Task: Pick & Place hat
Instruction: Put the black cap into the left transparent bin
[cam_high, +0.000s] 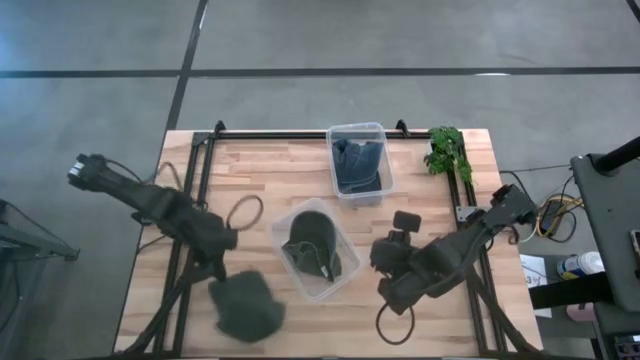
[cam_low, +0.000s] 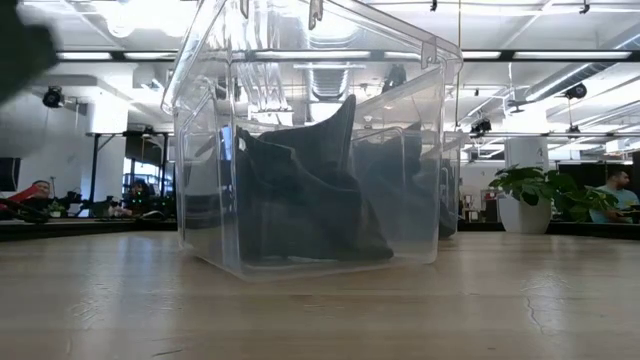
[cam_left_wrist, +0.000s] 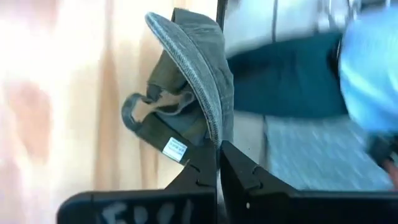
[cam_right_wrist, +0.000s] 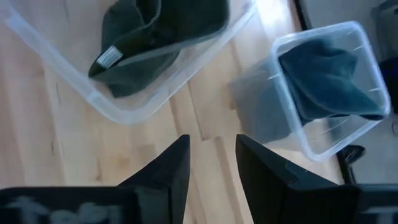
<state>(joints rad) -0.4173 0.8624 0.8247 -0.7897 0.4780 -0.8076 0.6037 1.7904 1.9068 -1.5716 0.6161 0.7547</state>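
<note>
The left gripper (cam_high: 222, 262) is clenched on the brim of a dark grey-green fabric hat (cam_high: 246, 306), which hangs just past its fingertips near the front edge of the wooden desk (cam_high: 270, 170), toward the left front corner. The left wrist view shows the two dark fingers pinched together on the ribbed brim edge, the strap and a white label dangling below. Beside it, at the desk's middle, a clear plastic bin (cam_high: 340, 232) already holds a similar dark hat (cam_high: 316, 250); a second clear bin (cam_high: 380, 130) at the back edge holds a blue-grey hat (cam_high: 360, 165). The right gripper (cam_high: 388, 266) waits over the right front part of the desk, fingers parted and holding nothing. The pick appears done; carrying the hat to a bin and releasing it remains.
</note>
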